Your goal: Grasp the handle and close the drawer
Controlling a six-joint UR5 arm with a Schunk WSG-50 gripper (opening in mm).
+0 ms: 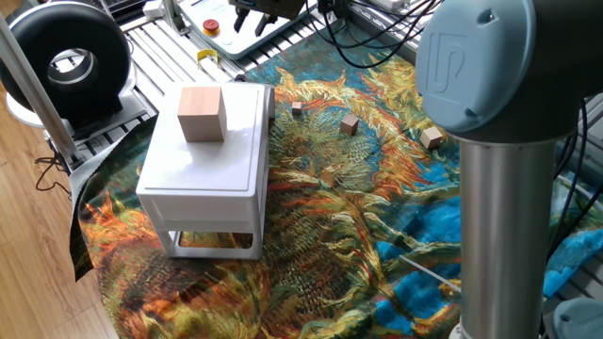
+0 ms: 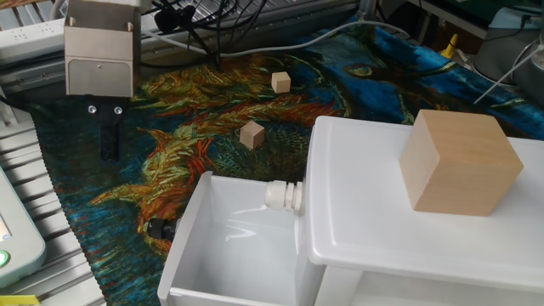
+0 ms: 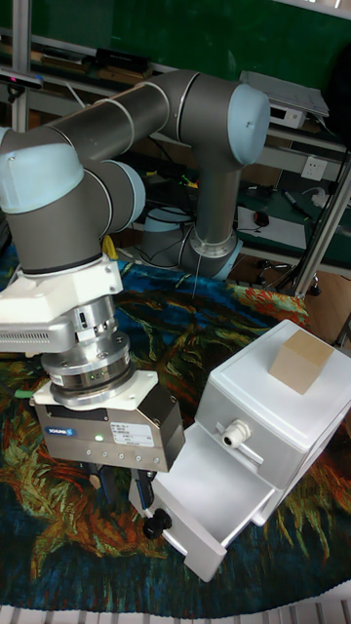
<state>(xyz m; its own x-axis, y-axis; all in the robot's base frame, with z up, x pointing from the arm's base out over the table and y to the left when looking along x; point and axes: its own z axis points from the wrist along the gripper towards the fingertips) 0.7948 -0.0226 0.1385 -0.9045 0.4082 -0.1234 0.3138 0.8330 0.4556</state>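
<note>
The white drawer (image 2: 223, 252) (image 3: 207, 492) stands pulled out of the small white cabinet (image 1: 203, 165) (image 2: 399, 229), and its inside is bare. The handle shows as a small dark knob (image 3: 156, 525) (image 2: 157, 228) on the drawer's front face. My gripper (image 2: 108, 146) (image 3: 117, 485) hangs above the cloth in front of the drawer, a short way off from the knob and touching nothing. Its fingers (image 3: 95, 478) point down and stand apart, open. In the one fixed view the drawer is hidden behind the cabinet.
A tan wooden cube (image 1: 201, 113) (image 2: 459, 161) (image 3: 300, 360) rests on the cabinet's top. Small wooden blocks (image 2: 252, 133) (image 2: 280, 82) (image 1: 431, 138) lie on the patterned cloth (image 1: 358, 226). A white cable fitting (image 2: 285, 195) sticks out above the drawer. The arm's column (image 1: 499, 188) stands at the right.
</note>
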